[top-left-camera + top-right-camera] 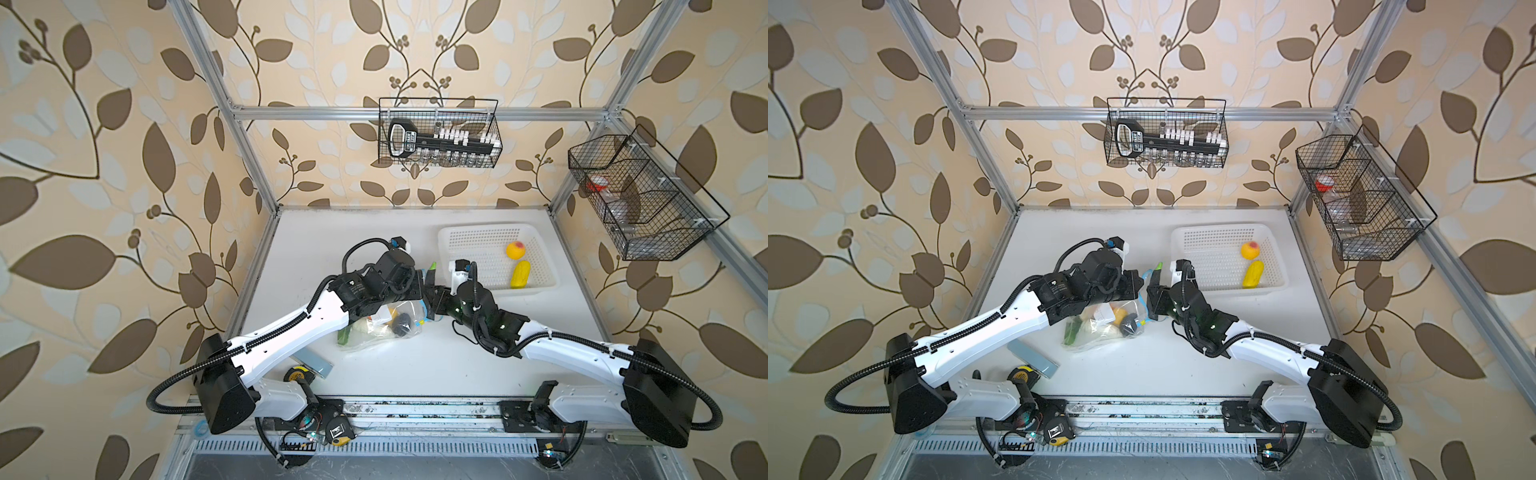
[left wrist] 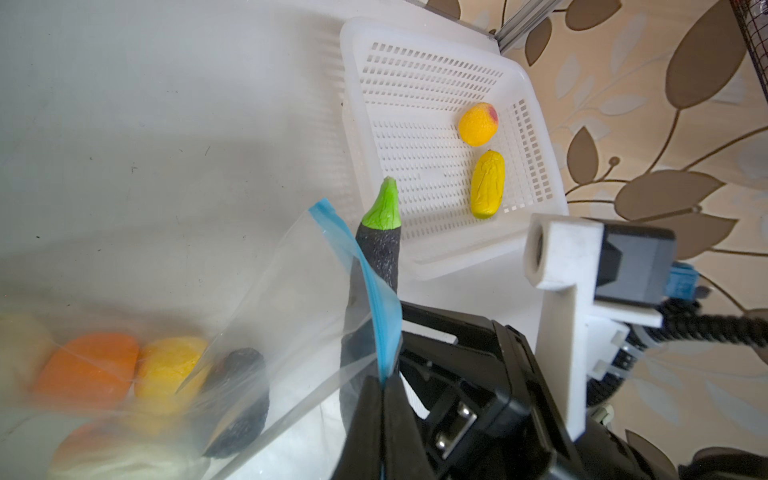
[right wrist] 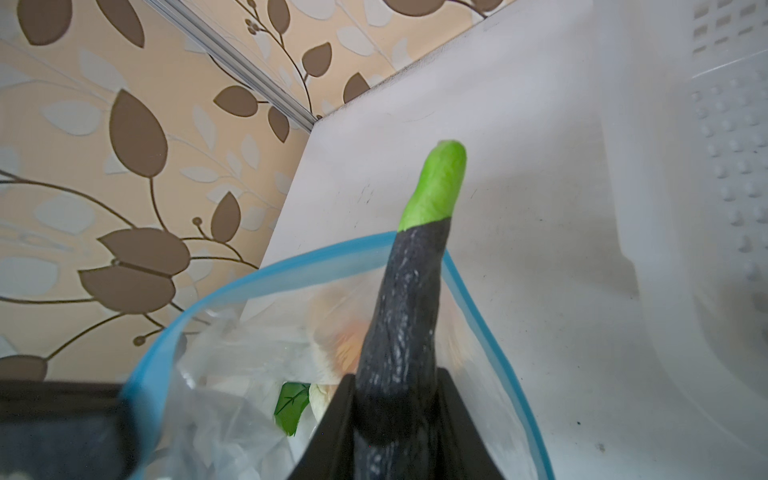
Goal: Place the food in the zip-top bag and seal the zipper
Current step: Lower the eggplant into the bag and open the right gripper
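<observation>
Checking remotely, I saw my left end effector (image 2: 380, 382) pinching the zipper (image 2: 372, 291) of the zip-top bag (image 1: 370, 337) on the table (image 1: 415, 368), right end effector (image 3: 397, 376) clamped on a dark eggplant (image 3: 409, 291) at its mouth.

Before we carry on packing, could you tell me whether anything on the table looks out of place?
Nothing is spilled or damaged. The only strays are a tape measure and a grey slab lying by the base of the left arm, apart from the bag; neither is food.
</observation>
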Controlling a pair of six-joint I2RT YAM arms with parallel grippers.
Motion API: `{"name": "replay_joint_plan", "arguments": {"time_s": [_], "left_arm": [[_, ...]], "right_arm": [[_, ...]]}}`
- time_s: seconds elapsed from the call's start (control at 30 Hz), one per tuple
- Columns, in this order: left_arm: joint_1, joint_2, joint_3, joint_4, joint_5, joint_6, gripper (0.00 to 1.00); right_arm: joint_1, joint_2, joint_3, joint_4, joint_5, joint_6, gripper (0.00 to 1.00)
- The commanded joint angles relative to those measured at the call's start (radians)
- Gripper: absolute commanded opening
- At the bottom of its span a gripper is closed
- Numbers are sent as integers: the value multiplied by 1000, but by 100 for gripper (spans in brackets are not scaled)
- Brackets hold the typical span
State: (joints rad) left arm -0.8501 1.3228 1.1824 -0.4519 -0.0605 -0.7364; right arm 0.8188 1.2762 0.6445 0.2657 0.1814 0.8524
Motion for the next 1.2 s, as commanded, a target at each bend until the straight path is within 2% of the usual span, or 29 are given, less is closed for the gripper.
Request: {"name": "replay_joint_plan", "arguments": {"time_s": [0.0,0.7,1.17], "left_arm": [[-1,-20,34,33,-11,-16,0],[-1,-48,6,43,-11,-27,0],[-1,-44,5,51,-13,-27,0]], "right_arm": [[8,16,-19,39,-29,-28,26],[6,132,-1,89,-160,-65,26],[-2,-65,-144,180,-147,-172,29]]}}
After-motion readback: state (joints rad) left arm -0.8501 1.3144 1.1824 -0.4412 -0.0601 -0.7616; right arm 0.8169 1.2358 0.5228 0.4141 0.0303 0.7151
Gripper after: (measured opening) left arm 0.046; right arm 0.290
